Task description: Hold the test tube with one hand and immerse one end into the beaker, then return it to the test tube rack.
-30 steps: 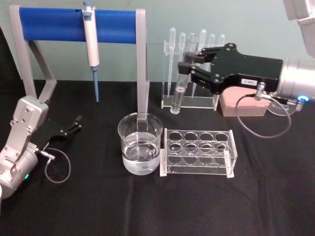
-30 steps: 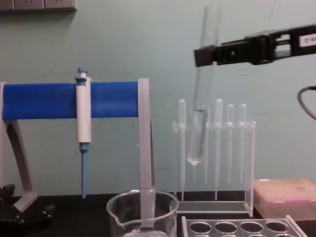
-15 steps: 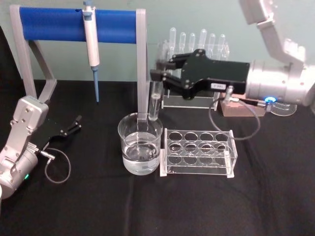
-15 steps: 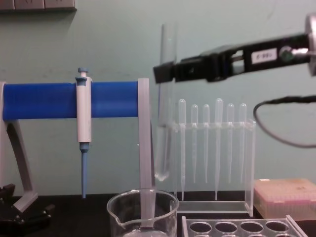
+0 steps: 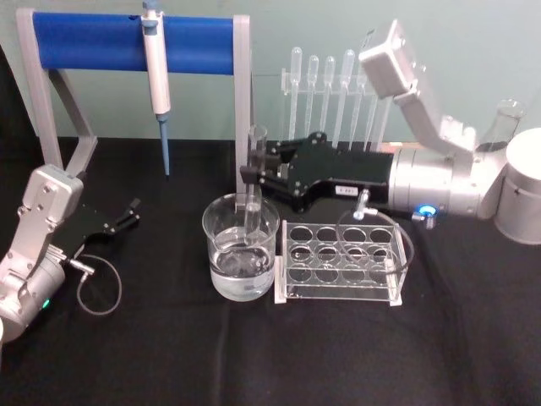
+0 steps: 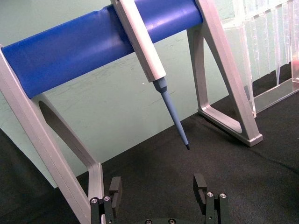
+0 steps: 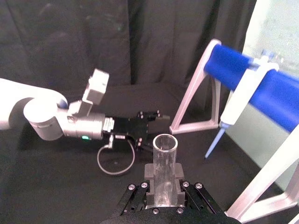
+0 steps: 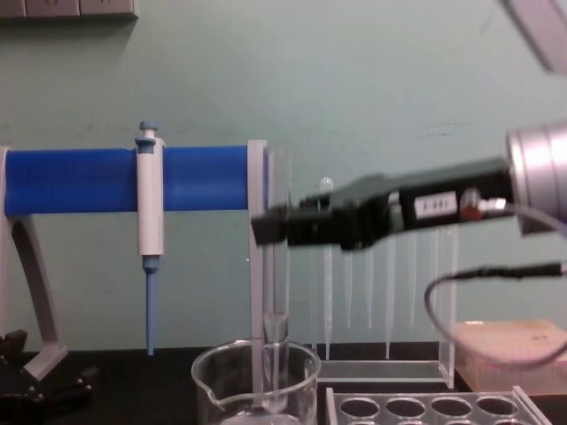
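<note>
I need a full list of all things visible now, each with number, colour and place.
table: 1, black, under everything
beaker: 1, clear, holds liquid, table centre
test tube: 1, clear, upright, lower end inside the beaker
tube rack: 1, clear, right of the beaker
stand: 1, blue bar, grey legs, back left
pipettor: 1, white, blue tip, hanging on the stand
plastic pipettes: several, clear, at the back
pink box: 1, pink, back right
right gripper: 1, black, shut on the test tube
left gripper: 1, black, open, parked at left
</note>
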Robot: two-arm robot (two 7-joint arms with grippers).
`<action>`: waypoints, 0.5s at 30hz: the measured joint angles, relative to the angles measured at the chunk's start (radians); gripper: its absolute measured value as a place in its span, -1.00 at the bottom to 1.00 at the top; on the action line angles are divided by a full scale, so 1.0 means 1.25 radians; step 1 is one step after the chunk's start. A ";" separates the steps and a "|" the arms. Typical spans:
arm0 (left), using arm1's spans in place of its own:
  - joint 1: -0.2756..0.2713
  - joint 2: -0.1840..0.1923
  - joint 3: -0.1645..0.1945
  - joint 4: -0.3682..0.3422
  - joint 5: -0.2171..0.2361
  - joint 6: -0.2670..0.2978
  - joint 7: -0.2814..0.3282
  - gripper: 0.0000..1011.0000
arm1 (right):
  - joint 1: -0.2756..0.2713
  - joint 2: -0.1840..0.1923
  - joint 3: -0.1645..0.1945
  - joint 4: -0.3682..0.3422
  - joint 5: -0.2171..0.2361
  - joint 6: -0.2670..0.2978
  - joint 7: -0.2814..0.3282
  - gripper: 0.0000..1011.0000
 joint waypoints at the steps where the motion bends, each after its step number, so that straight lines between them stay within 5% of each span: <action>1: 0.000 0.000 0.000 0.000 0.000 0.000 0.000 0.98 | -0.002 -0.003 -0.002 0.006 -0.002 -0.002 0.000 -0.52; 15: 0.000 0.000 0.000 0.000 0.000 0.000 0.000 0.98 | -0.037 -0.047 -0.015 0.083 -0.060 -0.066 -0.002 -0.52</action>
